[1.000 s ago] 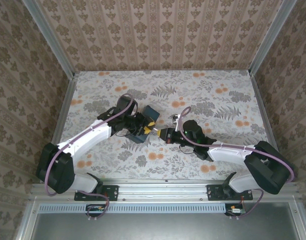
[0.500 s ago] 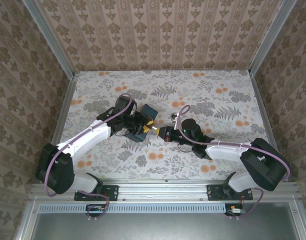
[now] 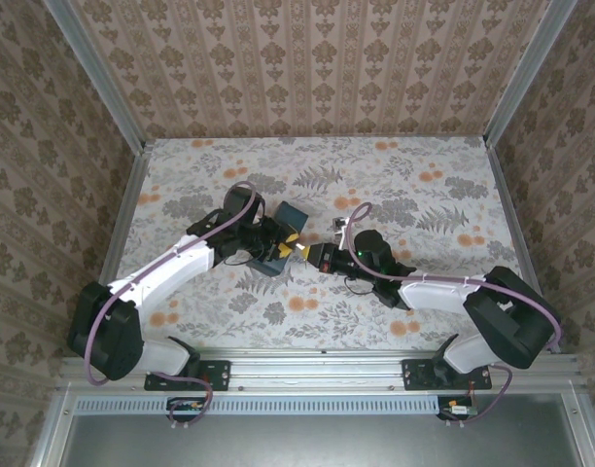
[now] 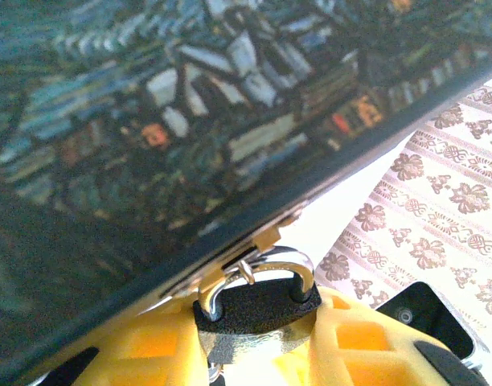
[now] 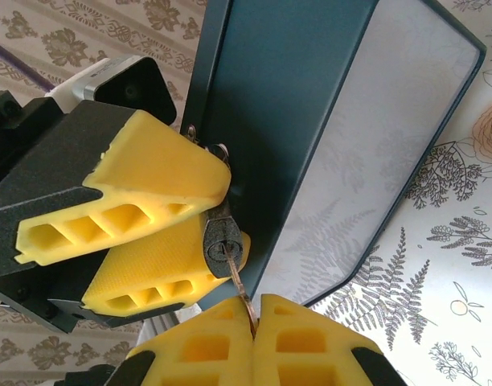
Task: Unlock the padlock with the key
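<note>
- Padlock (image 5: 223,246) hooks onto the dark-blue box (image 5: 286,112), clamped in your left hand (image 4: 258,354).
- Your right hand (image 5: 252,334) pinches the key (image 5: 239,291), its tip in the keyhole.

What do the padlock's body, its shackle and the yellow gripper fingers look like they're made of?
The padlock body looks like metal under a matte, pebbly black coating, though that is a guess. Its shackle is bare shiny metal, with bright glints. The left gripper fingers seem moulded yellow plastic or rubber, matte, with hollow cells.

No words, labels, brands or numbers legible, no signs — nothing readable.
</note>
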You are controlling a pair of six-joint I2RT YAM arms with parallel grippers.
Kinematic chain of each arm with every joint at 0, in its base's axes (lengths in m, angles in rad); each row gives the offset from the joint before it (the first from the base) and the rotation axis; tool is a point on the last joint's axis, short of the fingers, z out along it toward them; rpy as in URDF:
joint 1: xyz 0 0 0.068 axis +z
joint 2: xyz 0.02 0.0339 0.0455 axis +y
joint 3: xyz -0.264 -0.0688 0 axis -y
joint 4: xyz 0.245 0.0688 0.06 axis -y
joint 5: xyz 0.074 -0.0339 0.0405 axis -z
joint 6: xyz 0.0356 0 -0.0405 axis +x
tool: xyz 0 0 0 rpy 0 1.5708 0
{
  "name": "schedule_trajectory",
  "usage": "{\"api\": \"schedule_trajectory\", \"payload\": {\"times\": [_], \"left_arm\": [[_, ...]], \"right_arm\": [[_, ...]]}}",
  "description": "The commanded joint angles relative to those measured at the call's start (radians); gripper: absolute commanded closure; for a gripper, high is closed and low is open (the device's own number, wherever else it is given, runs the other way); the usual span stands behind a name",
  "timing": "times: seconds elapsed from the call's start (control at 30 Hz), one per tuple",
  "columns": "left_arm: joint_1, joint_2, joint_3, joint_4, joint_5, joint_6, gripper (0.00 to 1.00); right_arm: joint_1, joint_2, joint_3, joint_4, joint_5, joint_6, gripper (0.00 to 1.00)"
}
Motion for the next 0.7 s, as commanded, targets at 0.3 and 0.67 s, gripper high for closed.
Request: {"api": "schedule_trajectory", "payload": {"times": [0.3, 0.67], "left_arm": [[-0.017, -0.011, 0.004, 0.038, 0.081, 0.017, 0.92], [-0.079, 0.029, 0.019, 0.131, 0.113, -0.048, 0.93]], "right_arm": [[0.008, 0.042, 0.076, 0.274, -0.122, -0.006, 1.00], [0.033, 0.183, 0.285, 0.365, -0.210, 0.013, 0.96]]}}
